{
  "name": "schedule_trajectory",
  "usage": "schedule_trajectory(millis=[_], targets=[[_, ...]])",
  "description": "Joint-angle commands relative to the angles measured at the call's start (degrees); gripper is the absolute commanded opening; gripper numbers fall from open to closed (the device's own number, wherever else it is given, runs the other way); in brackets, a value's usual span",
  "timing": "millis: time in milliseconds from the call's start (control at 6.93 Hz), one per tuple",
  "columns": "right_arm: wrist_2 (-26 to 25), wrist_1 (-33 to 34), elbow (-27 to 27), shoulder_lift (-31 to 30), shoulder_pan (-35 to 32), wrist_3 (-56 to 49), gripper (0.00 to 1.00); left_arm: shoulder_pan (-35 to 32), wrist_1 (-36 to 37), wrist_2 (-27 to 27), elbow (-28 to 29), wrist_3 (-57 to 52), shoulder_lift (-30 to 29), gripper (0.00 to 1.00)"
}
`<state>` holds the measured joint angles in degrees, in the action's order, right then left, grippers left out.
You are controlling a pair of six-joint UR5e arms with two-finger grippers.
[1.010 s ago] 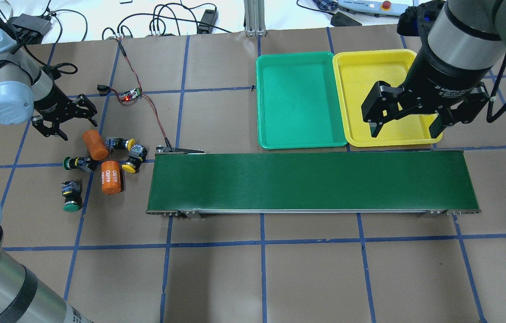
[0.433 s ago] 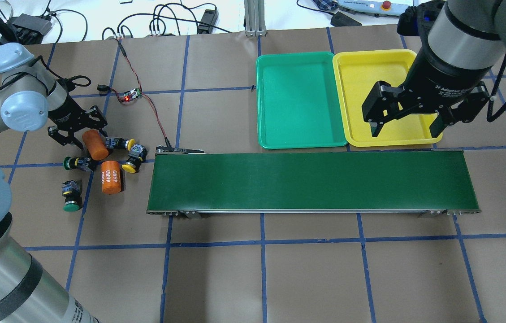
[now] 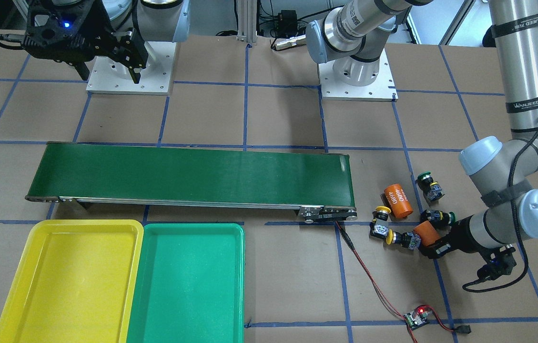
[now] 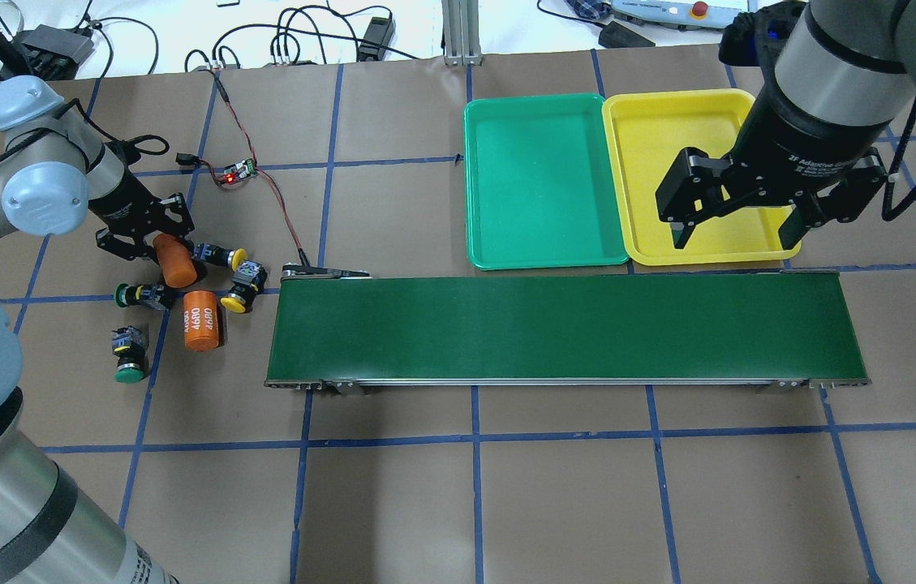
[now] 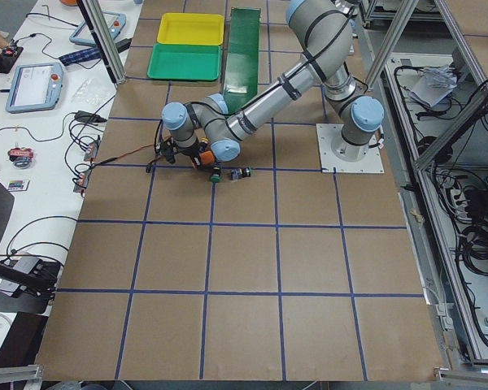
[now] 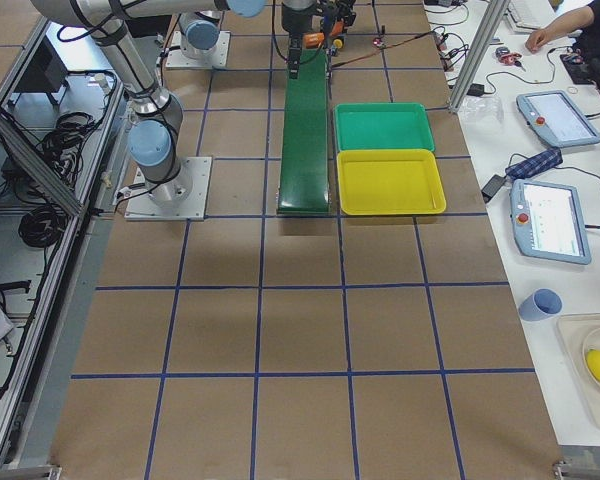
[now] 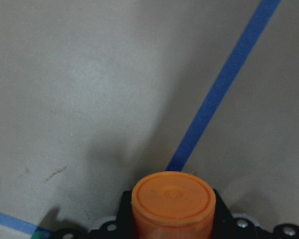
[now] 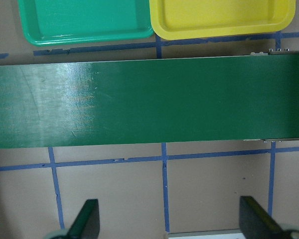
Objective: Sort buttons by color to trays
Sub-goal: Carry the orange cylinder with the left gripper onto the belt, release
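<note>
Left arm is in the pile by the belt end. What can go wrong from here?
1. The left gripper has its jaws on either side of the plain orange cylinder, which is not a button. If it closes and lifts, the wrong part probably gets sorted.
2. The cylinder lies right beside a yellow button and near a green button. Dragging it would likely knock them out of position.
</note>
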<state>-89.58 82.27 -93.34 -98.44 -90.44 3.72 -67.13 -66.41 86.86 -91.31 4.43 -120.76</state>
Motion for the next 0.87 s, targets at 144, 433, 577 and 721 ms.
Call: schedule_trajectory(millis=[144,433,577,721], targets=[[0.0,0.0,0.0,0.0,0.0,0.0,1.0,-3.2,-15.3,-1.1,1.9,20.8,8.7,0.0],[-0.1,0.0,0.0,0.0,0.0,0.1,1.0,-11.8,-15.5,-3.9,-1.4,44.1,12.6,0.0],[0.0,0.0,0.0,0.0,0.0,0.1,1.0,-16.5,-15.6,-3.5,-2.8,58.7,14.9,0.0],[0.1,0.0,-0.3,-0.1,-0.1,0.1,1.0,-19.1,-15.7,-3.1,-4.5,64.2,15.8,0.0]])
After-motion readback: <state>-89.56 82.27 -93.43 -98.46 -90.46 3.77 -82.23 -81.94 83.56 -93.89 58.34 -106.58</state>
